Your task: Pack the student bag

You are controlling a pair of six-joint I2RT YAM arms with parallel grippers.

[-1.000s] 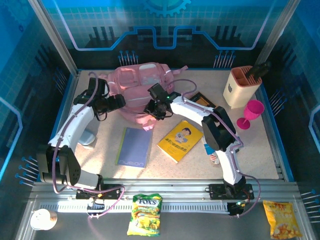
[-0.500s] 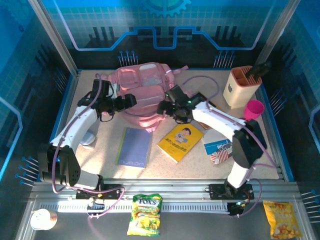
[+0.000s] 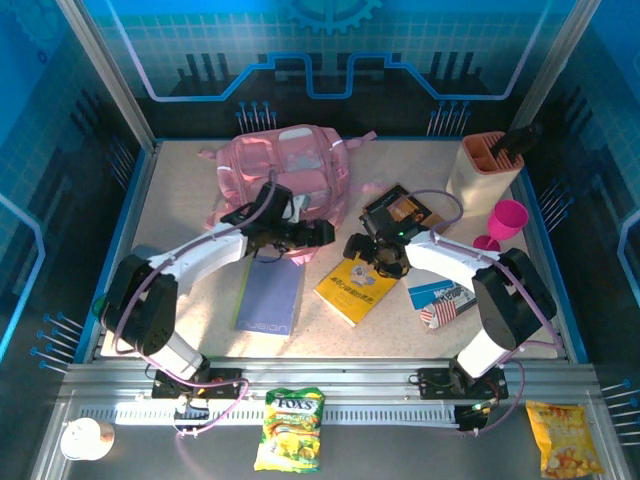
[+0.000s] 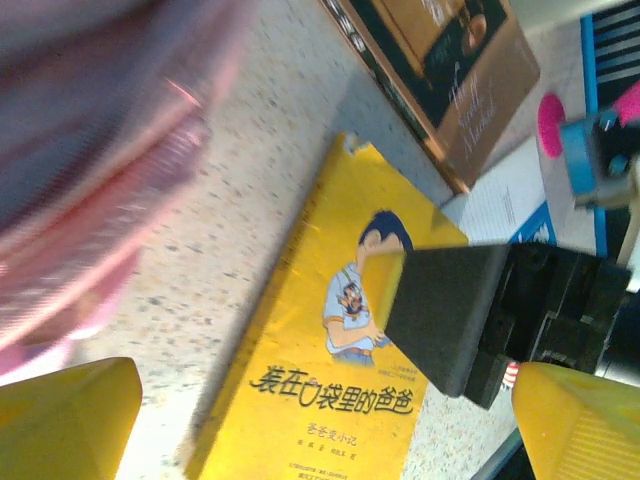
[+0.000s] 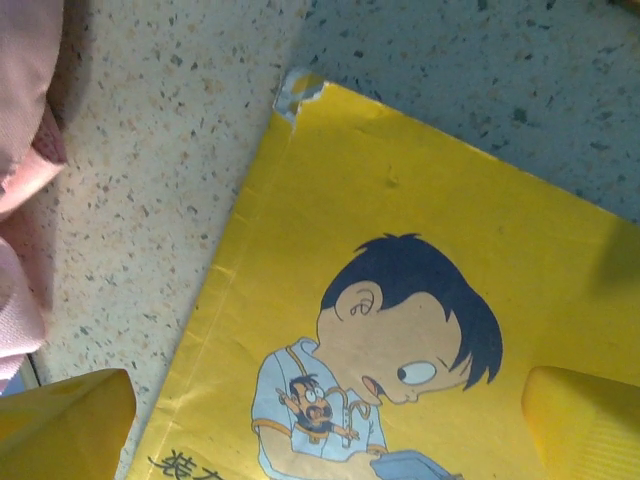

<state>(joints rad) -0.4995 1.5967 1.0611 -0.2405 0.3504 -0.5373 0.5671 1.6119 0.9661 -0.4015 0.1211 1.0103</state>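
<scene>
The student bag [image 3: 288, 168], a soft pink backpack, lies at the back of the table; its blurred pink fabric [image 4: 90, 150] fills the left of the left wrist view and edges the right wrist view [image 5: 25, 150]. A yellow cartoon book [image 3: 360, 285] lies flat in front of it. My left gripper [image 3: 320, 235] hovers open just off the bag's front edge, looking down on the book [image 4: 330, 400]. My right gripper [image 3: 358, 248] hangs open over the book's cover [image 5: 400, 300]. Both pairs of yellow fingertips [image 5: 585, 420] stand wide apart with nothing held.
A purple notebook [image 3: 270, 295] lies left of the yellow book, a brown book [image 3: 400, 210] behind it, a blue-and-white booklet [image 3: 440, 295] to its right. A pen holder [image 3: 485, 165] and pink cup [image 3: 505, 225] stand back right. Snack bags [image 3: 290, 430] lie on the front rail.
My left arm has swung right, from the bag's left side to its front edge. My right gripper has left the bag, opened, and moved down over the yellow book.
</scene>
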